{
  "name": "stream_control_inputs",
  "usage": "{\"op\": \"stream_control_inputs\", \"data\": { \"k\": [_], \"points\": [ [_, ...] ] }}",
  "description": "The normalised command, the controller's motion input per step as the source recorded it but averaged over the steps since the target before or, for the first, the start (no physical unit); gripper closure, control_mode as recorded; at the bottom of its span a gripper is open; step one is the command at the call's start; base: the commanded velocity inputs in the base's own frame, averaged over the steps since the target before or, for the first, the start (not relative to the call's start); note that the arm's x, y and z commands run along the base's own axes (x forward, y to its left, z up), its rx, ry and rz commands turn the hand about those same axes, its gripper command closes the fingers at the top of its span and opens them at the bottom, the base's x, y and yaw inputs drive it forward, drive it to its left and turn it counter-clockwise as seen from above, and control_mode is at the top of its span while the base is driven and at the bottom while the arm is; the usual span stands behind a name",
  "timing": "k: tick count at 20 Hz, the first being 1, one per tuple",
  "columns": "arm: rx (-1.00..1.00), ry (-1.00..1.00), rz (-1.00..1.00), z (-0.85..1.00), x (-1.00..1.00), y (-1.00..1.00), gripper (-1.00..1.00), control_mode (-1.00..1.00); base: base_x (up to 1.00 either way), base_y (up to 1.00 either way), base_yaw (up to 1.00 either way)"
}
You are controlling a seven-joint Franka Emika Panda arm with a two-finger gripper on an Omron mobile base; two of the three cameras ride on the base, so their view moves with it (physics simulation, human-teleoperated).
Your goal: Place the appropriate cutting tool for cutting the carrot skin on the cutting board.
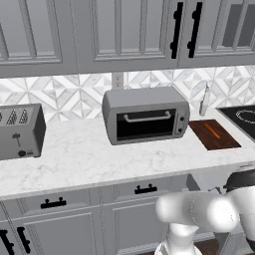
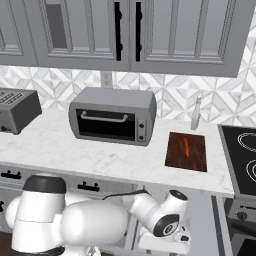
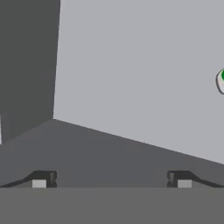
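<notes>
The task looks barely begun. One carrot (image 2: 186, 146) lies on the one cutting board (image 2: 175, 155), at 3 o'clock of the single toaster oven (image 2: 112, 116) on the surface (image 2: 75, 150). No peeler lies on it. The hand (image 3: 111, 179) is spread wide, holding nothing, inside a grey drawer (image 3: 131, 78) with a green-tipped item (image 3: 222, 81) at 3 o'clock.
</notes>
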Motion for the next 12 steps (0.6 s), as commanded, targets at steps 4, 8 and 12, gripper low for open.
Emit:
{"op": "stream_control_inputs", "data": {
  "k": [4, 8, 12],
  "points": [
    [0.01, 0.0, 0.0, 0.14, 0.59, 0.04, -1.0, -1.0, 0.0, 0.0, 0.0],
    [0.02, 0.0, 0.02, 0.2, 1.0, 0.0, -1.0, -1.0, 0.0, 0.0, 0.0],
    [0.01, 0.0, 0.04, 0.07, 0.86, -0.04, -1.0, -1.0, 0.0, 0.0, 0.0]
  ]
}}
